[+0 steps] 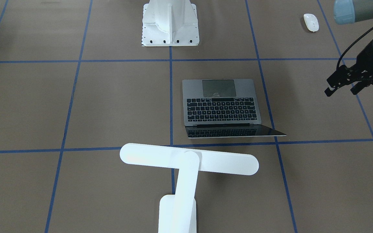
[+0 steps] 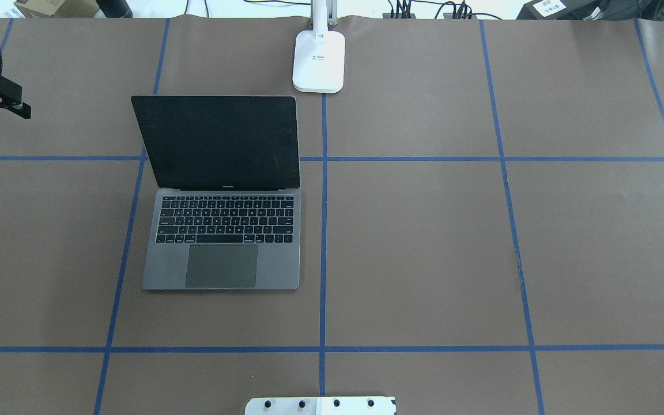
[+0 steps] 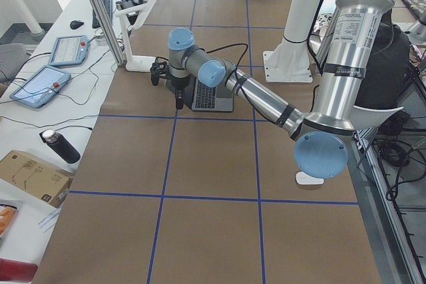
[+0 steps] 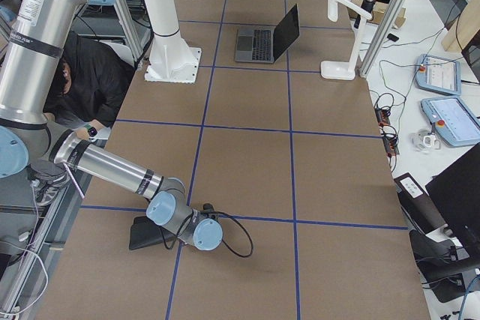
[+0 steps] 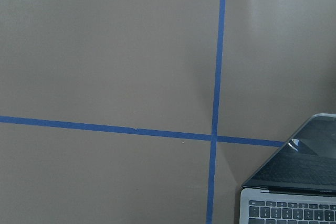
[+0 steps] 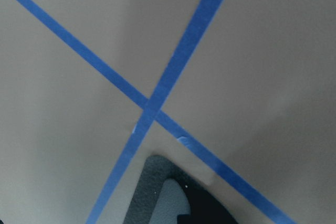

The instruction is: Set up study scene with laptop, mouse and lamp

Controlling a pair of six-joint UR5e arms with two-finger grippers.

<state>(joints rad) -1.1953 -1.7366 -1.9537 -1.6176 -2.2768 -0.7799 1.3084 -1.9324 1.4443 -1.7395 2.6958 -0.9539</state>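
Note:
The grey laptop (image 1: 220,106) stands open on the brown table, its dark screen tilted back; it also shows in the overhead view (image 2: 222,230) and the left wrist view (image 5: 294,195). The white mouse (image 1: 311,22) lies near the robot's side on its left. The white T-shaped lamp (image 1: 189,161) stands past the laptop, with its base (image 2: 319,60) at the far edge. My left gripper (image 1: 342,89) hovers open and empty, left of the laptop. My right gripper (image 4: 166,231) shows in the exterior left and right views, low by a flat black pad (image 4: 142,236); I cannot tell whether it is open or shut.
The white ribbed pedestal (image 1: 170,26) with bolt holes stands at the robot's side, in the middle. Blue tape lines cross the table. A corner of the black pad (image 6: 173,192) shows in the right wrist view. Tablets and cables lie off the far edge.

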